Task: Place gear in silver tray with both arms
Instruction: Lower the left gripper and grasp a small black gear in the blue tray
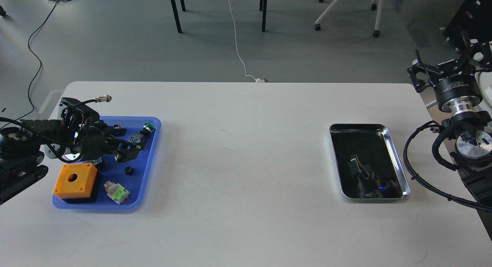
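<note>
On the white desk (246, 163) the left gripper (128, 146) reaches into the blue tray (152, 159), its jaws' state unclear, near the small black gear (128, 170), which must next be grasped and carried to the silver tray (398, 171).

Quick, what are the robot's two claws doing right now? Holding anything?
Left gripper: over the blue tray; open or closed cannot be told.
Right gripper: open, holding nothing, off beside the silver tray.

Silver tray (399, 171), blue tray (152, 151), orange box (75, 180).
</note>
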Robot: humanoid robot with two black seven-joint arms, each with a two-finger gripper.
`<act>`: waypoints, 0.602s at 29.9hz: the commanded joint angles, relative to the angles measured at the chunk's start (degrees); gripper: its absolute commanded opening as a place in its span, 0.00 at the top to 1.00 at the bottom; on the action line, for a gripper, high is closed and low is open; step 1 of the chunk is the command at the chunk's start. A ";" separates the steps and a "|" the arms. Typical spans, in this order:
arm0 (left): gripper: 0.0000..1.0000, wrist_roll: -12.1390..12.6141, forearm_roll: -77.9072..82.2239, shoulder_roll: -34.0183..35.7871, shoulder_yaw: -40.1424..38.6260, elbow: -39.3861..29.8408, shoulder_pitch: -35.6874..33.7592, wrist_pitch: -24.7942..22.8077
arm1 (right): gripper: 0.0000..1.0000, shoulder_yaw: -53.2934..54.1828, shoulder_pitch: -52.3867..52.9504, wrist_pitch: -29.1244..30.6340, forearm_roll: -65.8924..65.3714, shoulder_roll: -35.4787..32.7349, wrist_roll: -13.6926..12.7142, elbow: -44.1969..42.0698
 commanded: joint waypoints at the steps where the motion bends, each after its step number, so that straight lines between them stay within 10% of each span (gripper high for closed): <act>1: 0.30 -0.57 -0.08 -0.16 2.31 0.84 -0.08 0.01 | 0.01 -0.09 0.00 0.00 0.00 0.01 -0.02 0.08; 18: 0.34 -3.38 -0.25 -0.25 7.86 8.40 -0.16 3.70 | 0.01 -0.09 -0.18 0.00 0.00 0.01 0.07 1.31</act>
